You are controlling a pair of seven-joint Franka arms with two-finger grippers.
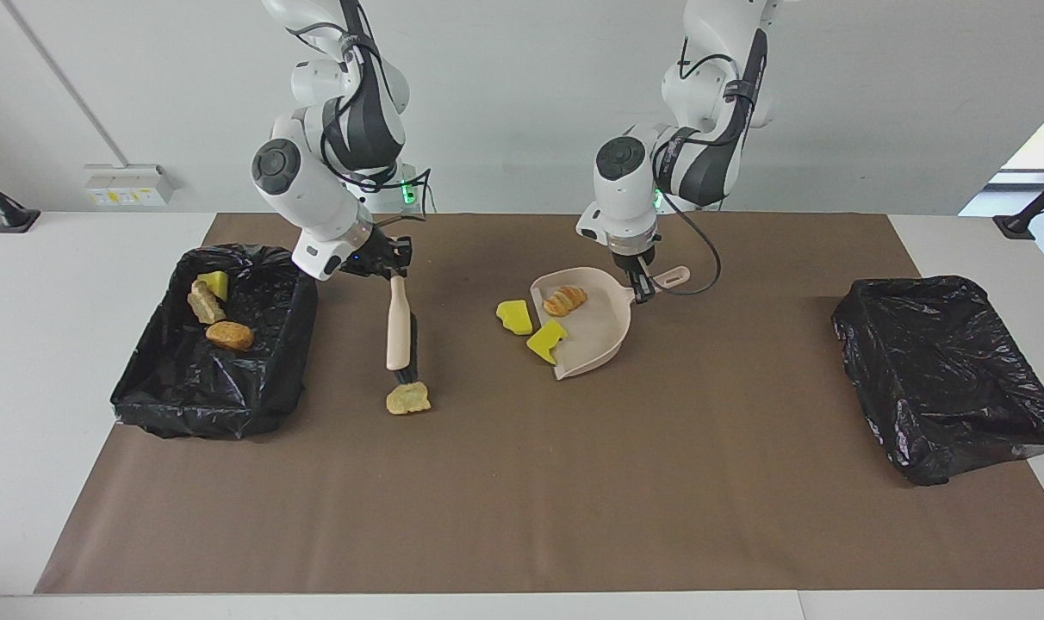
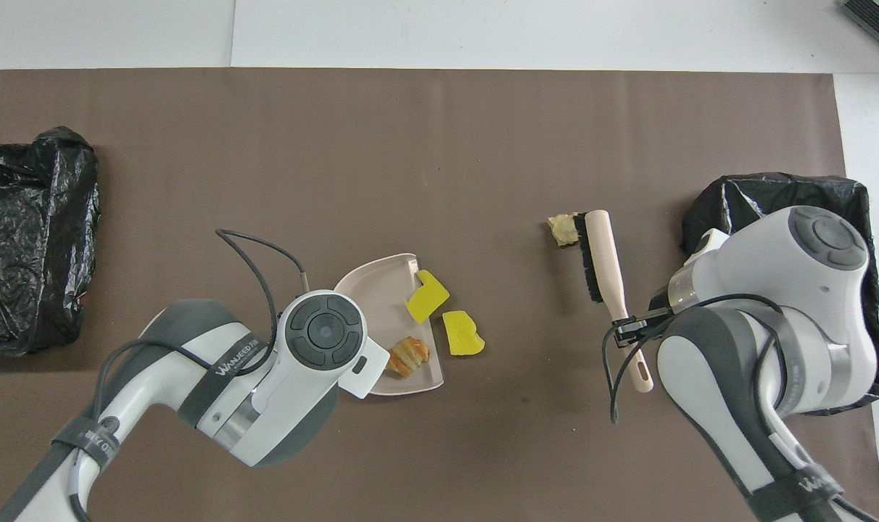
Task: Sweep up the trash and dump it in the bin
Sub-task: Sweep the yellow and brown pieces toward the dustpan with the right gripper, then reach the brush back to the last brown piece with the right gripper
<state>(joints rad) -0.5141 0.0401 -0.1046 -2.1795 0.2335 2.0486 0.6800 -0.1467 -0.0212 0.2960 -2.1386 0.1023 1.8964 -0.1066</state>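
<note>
My right gripper point(image 1: 392, 263) is shut on the handle of a beige brush point(image 1: 399, 325), whose bristles are in the air near a tan lump of trash point(image 1: 407, 399) on the mat; the lump lies just farther from the robots than the brush head point(image 2: 590, 254). My left gripper point(image 1: 642, 289) is shut on the handle of the beige dustpan point(image 1: 606, 331), which rests on the mat. An orange bread piece point(image 1: 565, 300) lies in the pan. One yellow piece point(image 1: 546, 339) lies across the pan's lip. Another yellow piece point(image 1: 514, 316) lies on the mat beside it. In the overhead view the left gripper is hidden under its arm.
A black-lined bin point(image 1: 195, 409) at the right arm's end holds three pieces: one yellow point(image 1: 214, 283), one tan point(image 1: 203, 303), one orange-brown point(image 1: 229, 335). A second black-lined bin point(image 1: 944, 379) stands at the left arm's end. A brown mat point(image 1: 522, 499) covers the table.
</note>
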